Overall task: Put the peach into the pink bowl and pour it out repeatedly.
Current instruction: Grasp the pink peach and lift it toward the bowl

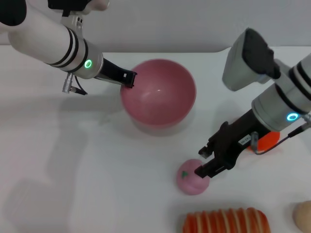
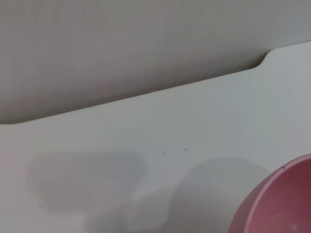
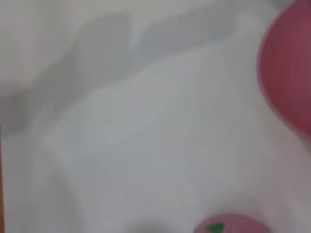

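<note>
Peach [image 1: 191,180] shows in head, not left-wrist, view.

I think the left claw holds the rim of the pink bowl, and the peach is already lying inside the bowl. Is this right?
Not quite. The peach is not inside the pink bowl; it lies on the white table, with the right claw at it. The head view shows the bowl empty. The left claw is indeed at the bowl's rim.

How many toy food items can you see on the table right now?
4. Small round pale pink peach at the right tool; bright orange-red fruit behind that arm; striped orange-red loaf at front edge; pale item, cut off, front right.
</note>
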Robot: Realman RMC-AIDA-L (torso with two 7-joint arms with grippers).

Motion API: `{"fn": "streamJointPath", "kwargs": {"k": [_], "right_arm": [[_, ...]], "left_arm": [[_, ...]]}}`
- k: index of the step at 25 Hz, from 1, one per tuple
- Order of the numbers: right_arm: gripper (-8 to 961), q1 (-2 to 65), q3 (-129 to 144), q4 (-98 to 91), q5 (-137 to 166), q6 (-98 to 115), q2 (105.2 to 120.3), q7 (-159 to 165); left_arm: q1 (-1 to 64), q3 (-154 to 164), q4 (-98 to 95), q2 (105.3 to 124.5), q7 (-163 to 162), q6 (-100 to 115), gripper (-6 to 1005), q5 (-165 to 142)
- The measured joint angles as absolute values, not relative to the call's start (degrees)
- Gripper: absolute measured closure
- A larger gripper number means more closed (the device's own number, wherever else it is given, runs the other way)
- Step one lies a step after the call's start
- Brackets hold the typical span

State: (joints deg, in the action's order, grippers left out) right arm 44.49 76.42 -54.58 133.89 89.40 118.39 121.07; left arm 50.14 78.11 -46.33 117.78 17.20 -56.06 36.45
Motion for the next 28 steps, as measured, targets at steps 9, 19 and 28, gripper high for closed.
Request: {"fn": "streamJointPath", "kwargs": {"k": [9,19,28], "right_arm": [[570,45.5,79.0,-51.5,133.9,87.9,118.79,121.1],[579,48.9,80.4,-44.5,133.7,84.2,118.92,121.5],[588,49.3,80.5,-44.0,133.7,81.7,118.92,122.2]], "left_arm": [[50.1,78.6,-46.5,117.83,17.3,-56.0,953,36.6],[49.6,78.6,-46.3,117.94,18.0,-55.7,954,36.8],[49.4,78.6,-46.3,117.95,18.8,-55.5,953,36.8]]}}
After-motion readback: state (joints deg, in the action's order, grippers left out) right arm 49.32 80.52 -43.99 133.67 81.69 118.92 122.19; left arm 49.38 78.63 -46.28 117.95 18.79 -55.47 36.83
